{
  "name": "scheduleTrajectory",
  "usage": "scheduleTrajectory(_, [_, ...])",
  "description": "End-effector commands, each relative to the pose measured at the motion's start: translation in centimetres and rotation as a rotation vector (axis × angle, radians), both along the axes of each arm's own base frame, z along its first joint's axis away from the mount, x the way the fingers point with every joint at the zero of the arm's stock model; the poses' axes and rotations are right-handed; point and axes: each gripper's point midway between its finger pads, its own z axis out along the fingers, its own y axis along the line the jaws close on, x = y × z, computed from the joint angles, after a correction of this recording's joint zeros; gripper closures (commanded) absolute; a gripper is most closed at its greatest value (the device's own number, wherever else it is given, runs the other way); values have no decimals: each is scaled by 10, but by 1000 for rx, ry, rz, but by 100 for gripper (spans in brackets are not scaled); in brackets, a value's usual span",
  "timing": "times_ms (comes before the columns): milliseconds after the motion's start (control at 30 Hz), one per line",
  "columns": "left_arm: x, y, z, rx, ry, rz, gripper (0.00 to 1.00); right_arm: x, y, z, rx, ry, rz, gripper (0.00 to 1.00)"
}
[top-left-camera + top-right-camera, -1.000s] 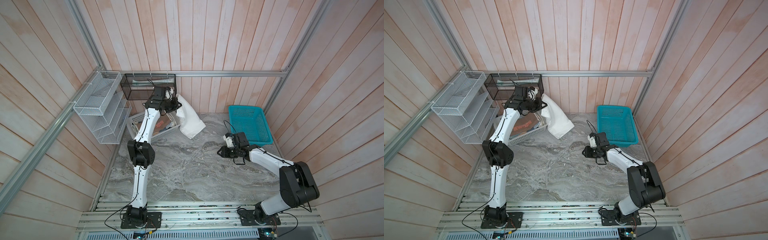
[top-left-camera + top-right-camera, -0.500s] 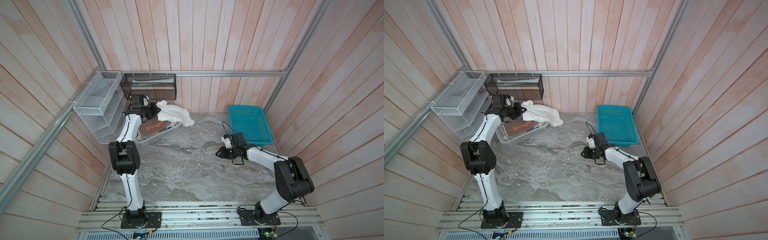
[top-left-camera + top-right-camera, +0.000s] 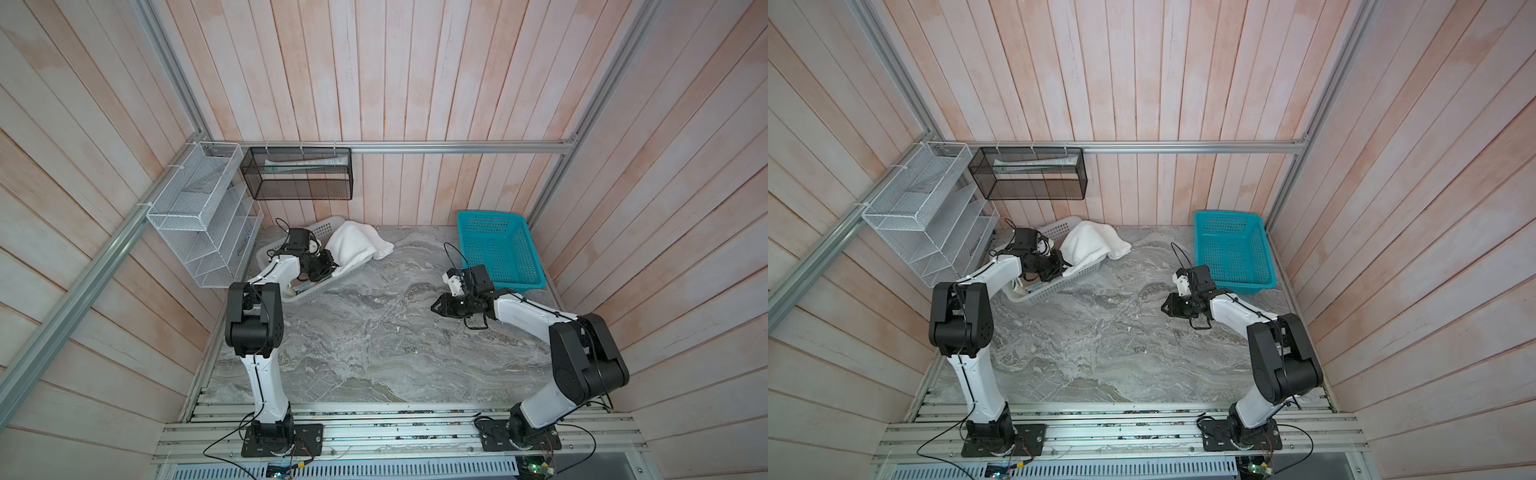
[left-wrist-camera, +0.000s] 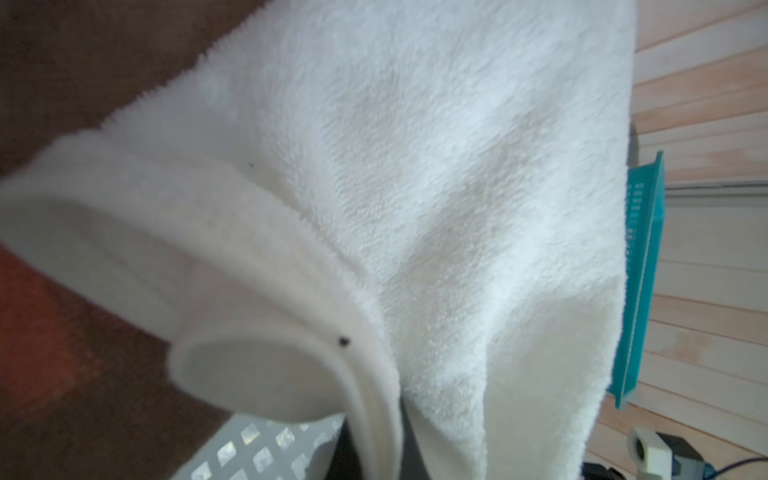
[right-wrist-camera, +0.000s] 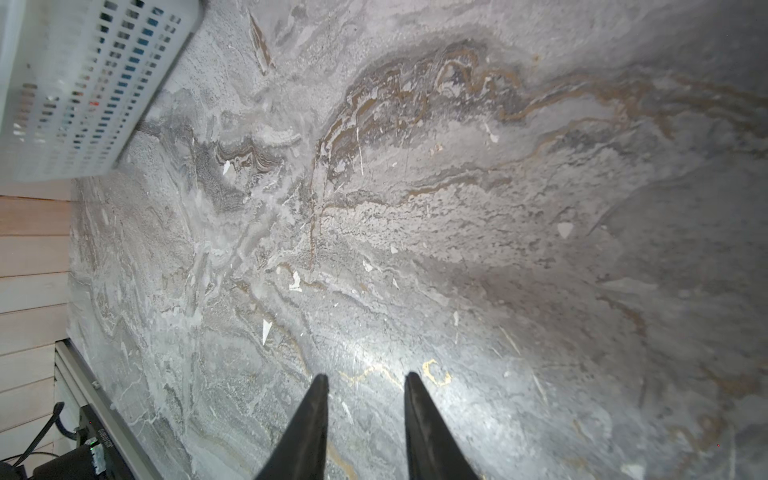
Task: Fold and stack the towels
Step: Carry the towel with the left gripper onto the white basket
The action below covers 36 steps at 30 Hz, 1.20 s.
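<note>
Within plank walls [image 3: 415, 83], marbled tabletop [image 3: 374, 340].

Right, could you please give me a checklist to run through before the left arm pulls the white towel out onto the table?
1. The left gripper is shut on the white towel: ok.
2. The towel is free of the white basket: not ok, it drapes over the rim.
3. The right gripper is open and empty: ok.
4. The table ahead of the right gripper is bare for spreading: ok.
5. The towel's corners can be found: cannot tell, it is bunched.
</note>
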Motion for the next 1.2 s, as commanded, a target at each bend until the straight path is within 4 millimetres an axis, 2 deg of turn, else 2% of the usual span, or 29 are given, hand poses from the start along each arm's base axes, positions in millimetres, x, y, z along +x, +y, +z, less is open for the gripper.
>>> scheduleTrajectory(0, [-19,-26,28,-31,-61,-68,100,0,-1,18,10,-28,-8,67])
scheduleTrajectory(67, [-27,-33,36,-28,-63,-86,100,-1,-2,21,11,-37,-12,67])
scheduleTrajectory(167, [-26,-27,59,16,-100,-86,100,-3,-2,23,17,-34,-13,67])
scheduleTrajectory(300, [-9,-20,113,42,-205,-71,100,-2,0,29,25,-39,-9,67])
scheduleTrajectory(467, [13,-8,165,40,-303,-43,100,1,4,38,36,-58,-4,67])
scheduleTrajectory(667, [19,11,199,34,-357,-7,100,0,6,42,37,-61,1,67])
scheduleTrajectory(833, [7,27,200,40,-351,19,100,0,8,44,39,-67,5,67])
scheduleTrajectory(1167, [-34,62,171,25,-304,94,100,2,13,44,41,-61,12,67])
